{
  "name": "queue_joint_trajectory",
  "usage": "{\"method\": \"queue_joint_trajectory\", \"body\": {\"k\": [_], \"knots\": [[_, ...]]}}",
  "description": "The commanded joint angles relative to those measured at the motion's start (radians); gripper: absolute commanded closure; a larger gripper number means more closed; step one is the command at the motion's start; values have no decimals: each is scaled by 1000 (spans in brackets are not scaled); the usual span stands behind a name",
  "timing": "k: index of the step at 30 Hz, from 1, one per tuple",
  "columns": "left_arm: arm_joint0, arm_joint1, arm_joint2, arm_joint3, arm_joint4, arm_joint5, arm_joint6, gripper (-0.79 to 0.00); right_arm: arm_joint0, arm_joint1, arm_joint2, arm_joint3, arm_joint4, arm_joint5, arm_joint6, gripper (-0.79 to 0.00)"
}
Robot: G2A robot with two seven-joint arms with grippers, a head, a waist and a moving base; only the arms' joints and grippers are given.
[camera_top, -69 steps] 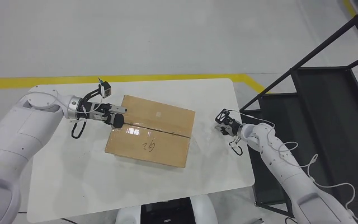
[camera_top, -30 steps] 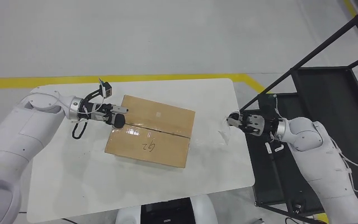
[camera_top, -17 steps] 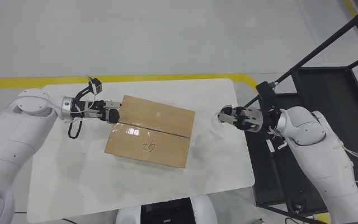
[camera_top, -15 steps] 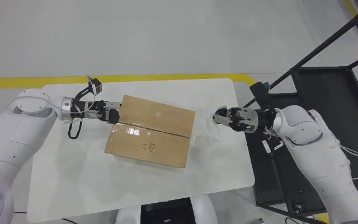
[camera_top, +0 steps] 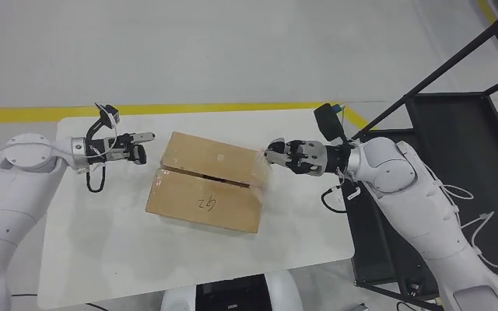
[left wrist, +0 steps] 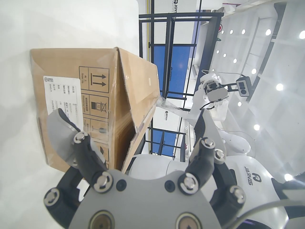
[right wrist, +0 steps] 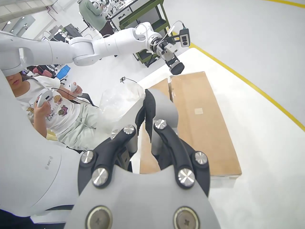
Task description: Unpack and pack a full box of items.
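A brown cardboard box (camera_top: pixel 210 180) lies in the middle of the white table (camera_top: pixel 93 241). In the left wrist view one top flap (left wrist: pixel 140 84) stands slightly lifted along the centre seam. My left gripper (camera_top: pixel 144 148) hovers open just off the box's left end, with its fingers (left wrist: pixel 62 125) spread and nothing between them. My right gripper (camera_top: pixel 272 152) is shut well above the box's right end on a strip of clear tape (camera_top: pixel 259 165). The tape (left wrist: pixel 166 103) stretches from the box to that gripper, and it billows beside the closed fingers (right wrist: pixel 152 110).
A black metal rack (camera_top: pixel 443 148) stands close off the table's right edge. A yellow floor line (camera_top: pixel 194 109) runs behind the table. Bare tabletop lies in front of and to the left of the box.
My right gripper swung from the table's right edge to well above the box's right end, carrying the clear tape. My left gripper drew back leftward off the box's left corner.
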Motion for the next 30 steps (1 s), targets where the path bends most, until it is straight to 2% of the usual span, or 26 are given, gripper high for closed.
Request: {"method": "queue_joint_trajectory", "body": {"k": [1,7,17,26,30], "knots": [[4,-5,8,-13,13,15,-3,-785,-2,0,10,3,-11,2,-19,0],[-12,-39,58,-35,55,38,-19,-785,-33,1,76,-7,-73,7,-102,0],[-59,-104,134,-18,92,39,-92,-785,-159,10,227,-56,-162,10,-215,0],[-73,-153,182,-5,100,36,-129,-785,-226,12,338,-62,-206,21,-282,0],[-83,-164,173,26,91,20,-124,-785,-249,13,375,-60,-209,19,-296,0]]}}
